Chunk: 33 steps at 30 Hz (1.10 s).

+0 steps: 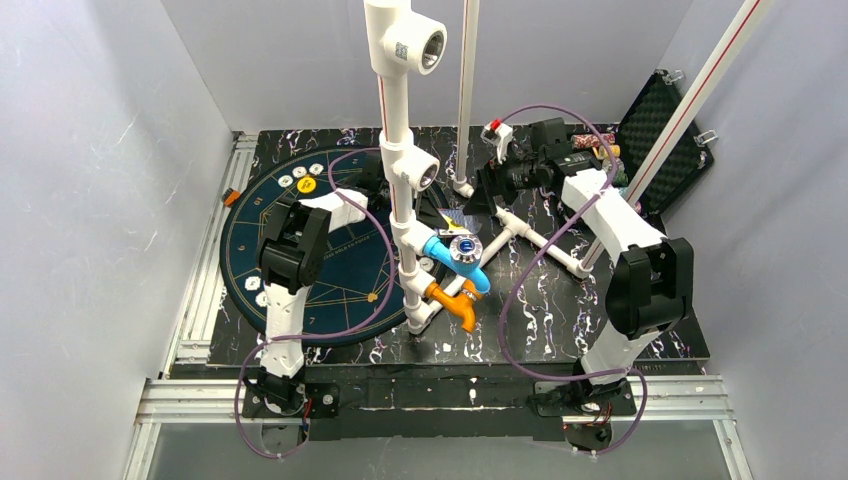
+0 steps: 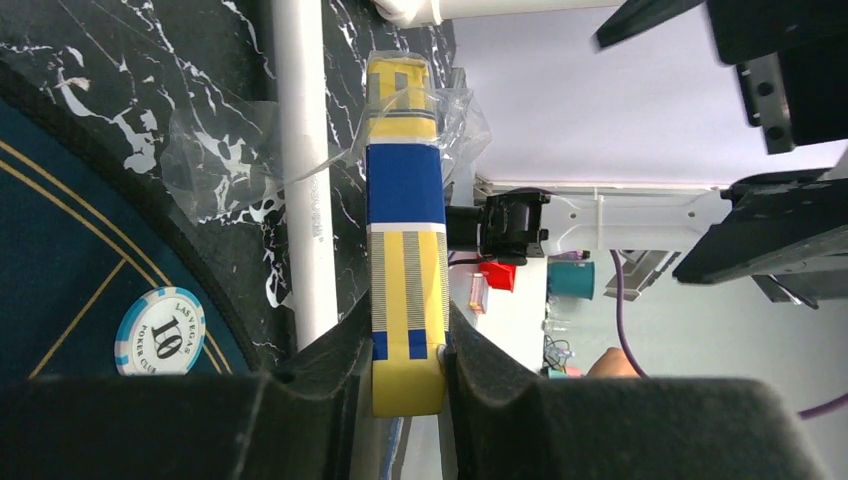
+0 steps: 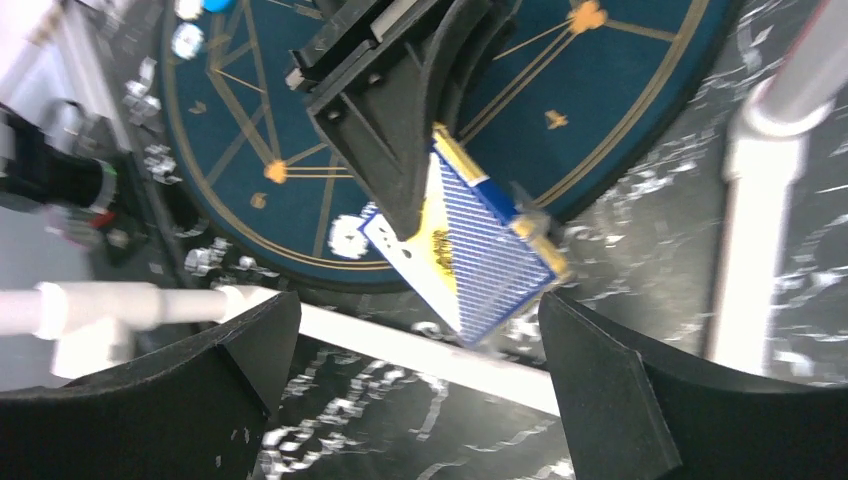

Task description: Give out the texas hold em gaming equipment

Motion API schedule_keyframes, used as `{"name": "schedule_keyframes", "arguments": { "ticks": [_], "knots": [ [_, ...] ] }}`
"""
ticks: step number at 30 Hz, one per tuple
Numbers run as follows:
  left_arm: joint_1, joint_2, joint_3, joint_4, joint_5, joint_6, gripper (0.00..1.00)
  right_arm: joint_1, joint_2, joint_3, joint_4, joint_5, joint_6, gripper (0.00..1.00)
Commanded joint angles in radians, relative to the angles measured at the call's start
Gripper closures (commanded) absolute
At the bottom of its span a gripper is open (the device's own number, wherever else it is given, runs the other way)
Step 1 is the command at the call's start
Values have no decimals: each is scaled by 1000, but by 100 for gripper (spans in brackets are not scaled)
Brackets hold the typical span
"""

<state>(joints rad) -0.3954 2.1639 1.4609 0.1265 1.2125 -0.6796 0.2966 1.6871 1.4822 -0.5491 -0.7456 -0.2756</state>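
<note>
Crinkled, glossy clear film [image 2: 215,150] wraps the card deck [image 2: 405,200]; the round mat [image 2: 60,250] looks like matt cloth.

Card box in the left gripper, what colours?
Yellow card box, blue band, striped panels; best in left wrist view.

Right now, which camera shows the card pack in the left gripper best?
Right wrist: the card pack shows its blue patterned face, pinched by the left gripper. Left wrist shows only its narrow yellow-and-blue edge; the top view, just a glimpse beside the white pipe.
</note>
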Motion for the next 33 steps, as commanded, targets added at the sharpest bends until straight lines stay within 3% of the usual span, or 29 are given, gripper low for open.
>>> {"name": "schedule_keyframes", "arguments": {
  "ticks": [1, 8, 25, 30, 33],
  "knots": [
    [7, -93, -46, 251, 111, -149, 100, -2, -7, -79, 189, -118, 368, 2],
    [7, -125, -90, 355, 123, -218, 100, -4, -16, -203, 404, -128, 552, 2],
    [21, -187, -152, 436, 145, -268, 100, -37, -7, -214, 372, -30, 644, 2],
    [21, -200, -165, 475, 139, -295, 100, -32, 11, -280, 586, -136, 798, 3],
    [20, -186, -177, 575, 138, -392, 100, -28, 20, -334, 758, -182, 946, 8]
  ]
}}
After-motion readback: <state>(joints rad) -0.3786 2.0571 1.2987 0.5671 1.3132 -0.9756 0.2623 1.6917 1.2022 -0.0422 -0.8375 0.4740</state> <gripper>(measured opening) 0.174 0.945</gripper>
